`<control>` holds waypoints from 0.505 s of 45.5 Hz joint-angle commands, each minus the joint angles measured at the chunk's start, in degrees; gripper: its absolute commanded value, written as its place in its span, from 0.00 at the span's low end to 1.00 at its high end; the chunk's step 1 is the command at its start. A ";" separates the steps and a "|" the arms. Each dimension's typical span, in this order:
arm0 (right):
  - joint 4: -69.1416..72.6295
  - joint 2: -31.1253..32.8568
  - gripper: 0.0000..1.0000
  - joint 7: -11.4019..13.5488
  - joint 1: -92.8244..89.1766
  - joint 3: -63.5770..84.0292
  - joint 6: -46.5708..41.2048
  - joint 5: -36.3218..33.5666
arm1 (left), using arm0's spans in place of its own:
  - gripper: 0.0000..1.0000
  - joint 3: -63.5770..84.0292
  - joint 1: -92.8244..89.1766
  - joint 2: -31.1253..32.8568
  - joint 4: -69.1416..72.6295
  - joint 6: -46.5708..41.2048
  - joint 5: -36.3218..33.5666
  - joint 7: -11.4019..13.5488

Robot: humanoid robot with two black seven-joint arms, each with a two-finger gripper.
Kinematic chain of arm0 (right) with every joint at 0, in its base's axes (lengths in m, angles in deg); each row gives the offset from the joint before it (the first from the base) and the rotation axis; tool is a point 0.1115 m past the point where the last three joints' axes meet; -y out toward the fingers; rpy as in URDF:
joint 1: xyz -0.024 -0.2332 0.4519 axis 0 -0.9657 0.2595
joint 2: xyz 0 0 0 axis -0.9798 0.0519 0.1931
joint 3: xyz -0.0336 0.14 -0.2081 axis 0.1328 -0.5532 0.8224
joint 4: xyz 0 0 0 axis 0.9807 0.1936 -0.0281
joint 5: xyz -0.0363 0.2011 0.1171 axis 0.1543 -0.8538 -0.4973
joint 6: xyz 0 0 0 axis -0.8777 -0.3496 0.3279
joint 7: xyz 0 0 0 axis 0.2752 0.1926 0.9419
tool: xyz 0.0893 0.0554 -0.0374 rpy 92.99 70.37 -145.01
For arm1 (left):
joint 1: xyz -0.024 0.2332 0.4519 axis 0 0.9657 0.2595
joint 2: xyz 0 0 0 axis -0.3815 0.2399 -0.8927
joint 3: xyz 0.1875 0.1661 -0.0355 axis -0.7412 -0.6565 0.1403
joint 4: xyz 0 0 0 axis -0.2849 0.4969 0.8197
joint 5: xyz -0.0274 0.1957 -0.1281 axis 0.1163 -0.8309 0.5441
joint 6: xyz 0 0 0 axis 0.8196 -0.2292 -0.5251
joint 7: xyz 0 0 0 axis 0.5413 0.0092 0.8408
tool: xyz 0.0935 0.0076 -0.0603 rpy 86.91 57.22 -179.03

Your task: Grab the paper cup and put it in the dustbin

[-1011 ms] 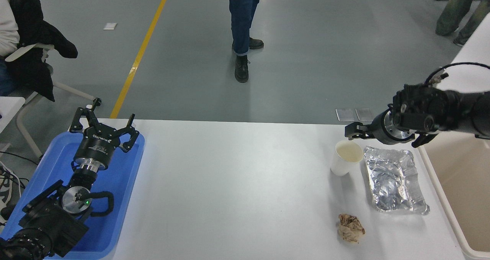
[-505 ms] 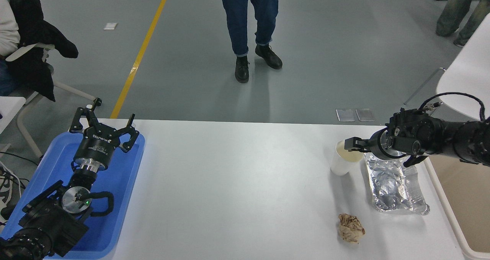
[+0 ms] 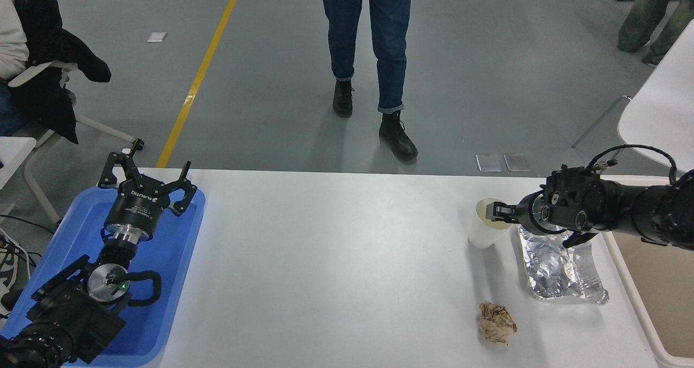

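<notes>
Because the small white tapered paper cup [image 3: 486, 228] stands upright near the counter's [image 3: 336, 259] far right, the right end effector [image 3: 494, 212] reaches down steeply at rim height, one finger tip over the cream mouth; whether it grips, I cannot tell. Thin paper like that would likely crush under a hard squeeze. Just right of the cup lies a crinkled silver foil tray [image 3: 561, 268], and beyond it the smooth beige plastic dustbin [image 3: 640, 297]. A crumpled brown paper ball [image 3: 497, 323] sits nearer. The left end effector [image 3: 145, 186], spread wide, rests parked over the blue plastic tray [image 3: 173, 259].
</notes>
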 commanded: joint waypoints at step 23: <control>3.94 0.52 0.00 0.01 2.86 0.65 -0.81 -1.60 | 1.00 0.00 0.00 0.00 0.00 0.00 -0.01 -0.09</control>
